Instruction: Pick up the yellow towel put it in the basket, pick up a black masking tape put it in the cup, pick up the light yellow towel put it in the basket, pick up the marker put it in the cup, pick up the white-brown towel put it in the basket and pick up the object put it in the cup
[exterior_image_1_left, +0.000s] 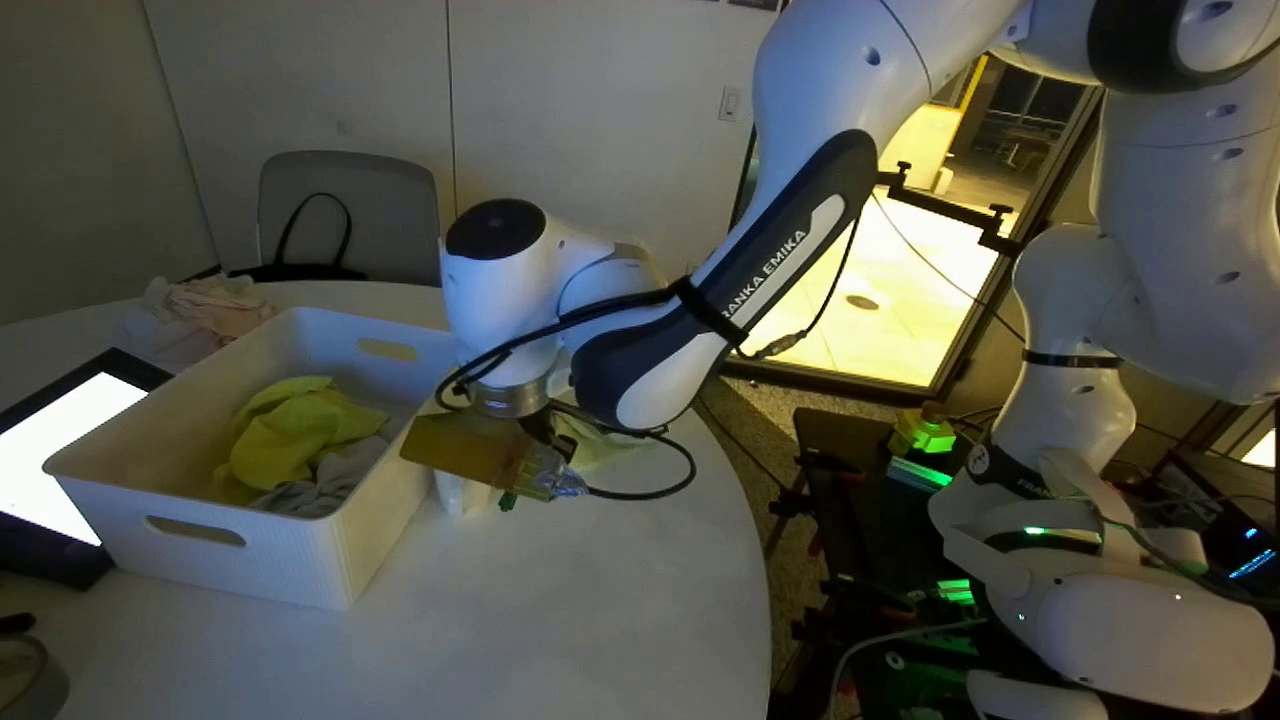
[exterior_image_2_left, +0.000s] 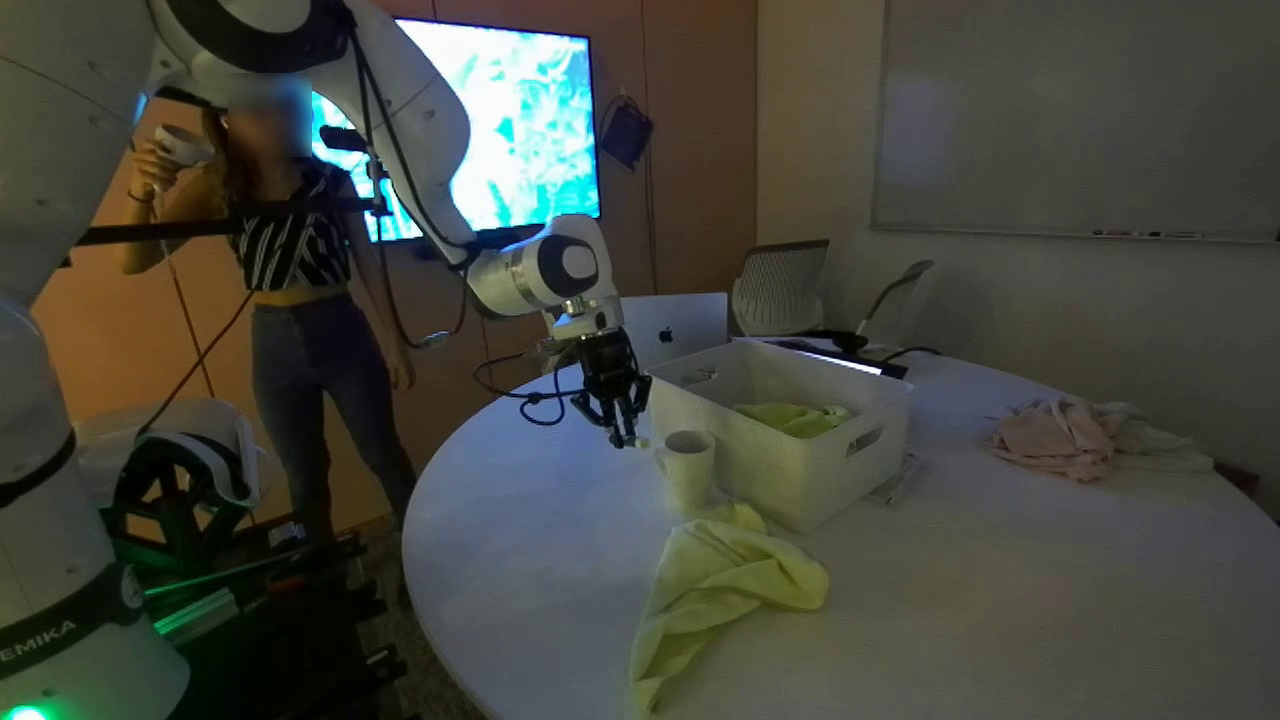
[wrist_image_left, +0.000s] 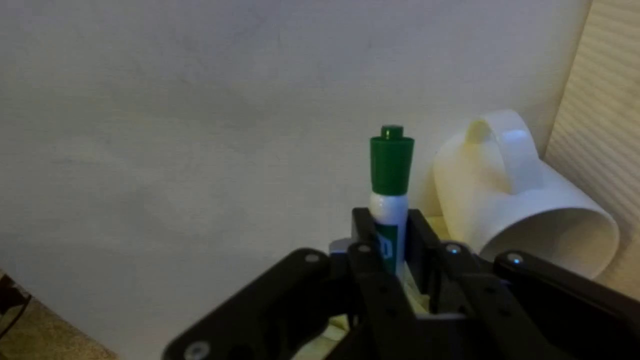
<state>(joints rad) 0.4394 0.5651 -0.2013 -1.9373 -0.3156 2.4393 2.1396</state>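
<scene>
Robotiq gripper (wrist_image_left: 388, 222), pinching the green-capped marker (wrist_image_left: 391, 165), should rise clear, then centre over the white mug (wrist_image_left: 467, 195) before releasing.

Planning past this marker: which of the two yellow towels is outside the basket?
The light yellow towel, lying rumpled on the table close to the cup. The other yellow towel, stronger in colour, lies inside the basket.

Arm (exterior_image_1_left: 785, 255) in a high arch, claw (wrist_image_left: 390, 225) downward, fingers (wrist_image_left: 362, 225) in a narrow pinch.
</scene>
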